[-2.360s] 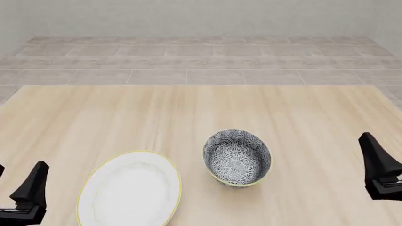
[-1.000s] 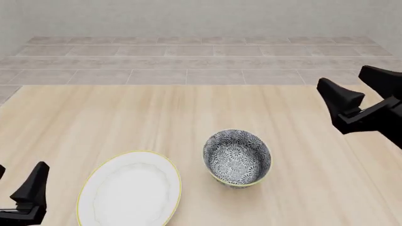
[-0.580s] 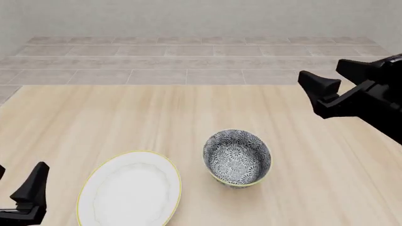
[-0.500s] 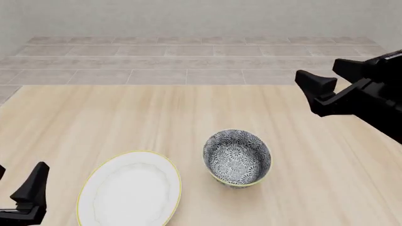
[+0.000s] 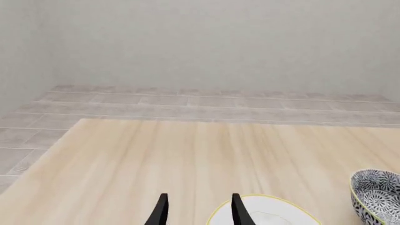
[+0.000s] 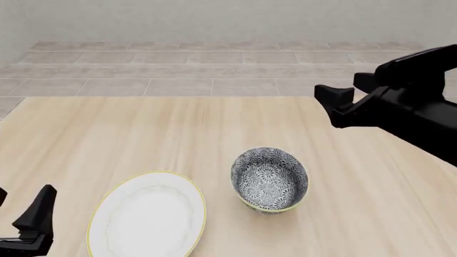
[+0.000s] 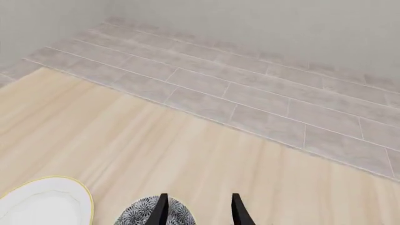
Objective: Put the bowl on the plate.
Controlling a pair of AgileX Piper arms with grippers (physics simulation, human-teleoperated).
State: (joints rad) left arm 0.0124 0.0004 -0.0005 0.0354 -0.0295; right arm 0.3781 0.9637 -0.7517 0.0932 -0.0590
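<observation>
The blue-and-white floral bowl stands upright on the wooden table, right of centre. The white plate with its thin gold rim lies flat to the bowl's left, apart from it. My right gripper hangs open and empty above the table, behind and to the right of the bowl. The right wrist view shows its fingers spread over the bowl's far rim, with the plate beside. My left gripper rests open at the front left corner, left of the plate. In the left wrist view, its gripper points past the plate's edge, and the bowl is off to the side.
Beyond the table's far edge lie a grey tiled floor and a pale wall. Bare wood surrounds the two dishes.
My right arm has risen from the table's right side and swung left, now high behind the bowl. The left arm, bowl and plate have not moved.
</observation>
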